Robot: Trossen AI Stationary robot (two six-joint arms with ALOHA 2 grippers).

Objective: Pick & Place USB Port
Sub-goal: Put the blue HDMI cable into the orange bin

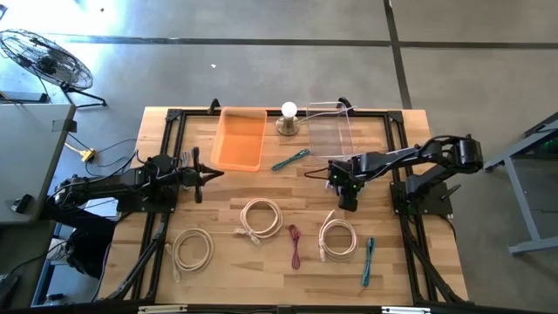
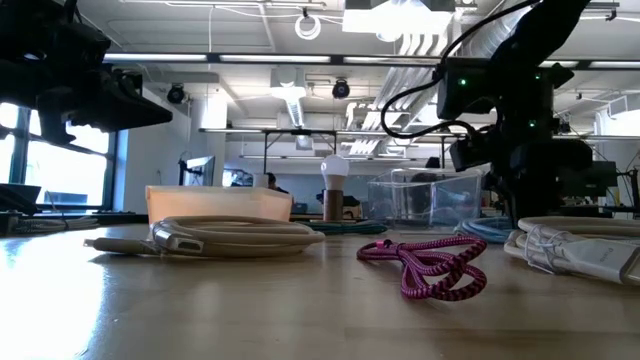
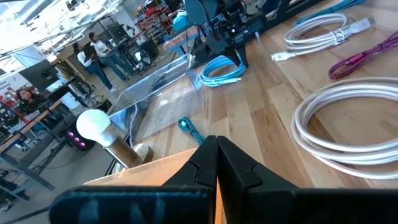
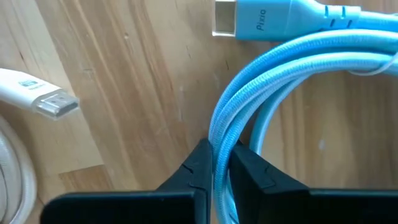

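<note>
High view: right gripper (image 1: 346, 203) is hanging low over the counter (image 1: 218, 288) mid-right, just above the white cable coil (image 1: 337, 237). The blue cable can't be made out here, the arm is covering it. Left gripper (image 1: 209, 174) is parking at the left edge beside the orange bin (image 1: 240, 139), jaws clenched, nothing in them. Clear bin (image 1: 329, 131) is sitting at the far edge, prob. the drop spot, w/ a bulb lamp (image 1: 289, 118) between the bins.

Low view: a magenta cable (image 2: 428, 267) is lying in the foreground; right arm is coming down behind it, and its jaws are too dark to read here.

Left wrist view: blue cable (image 3: 221, 68) is showing under the right arm next to the clear bin; people are standing in the room beyond.

Right wrist view: jaws are pinching the blue cable's (image 4: 273, 81) looped strands, grasping it tight, so the bundle should come up whole. Its plug is reading "Pixxo" or similar, hard to be sure. A white connector (image 4: 37, 96) is lying apart on the wood.
</note>
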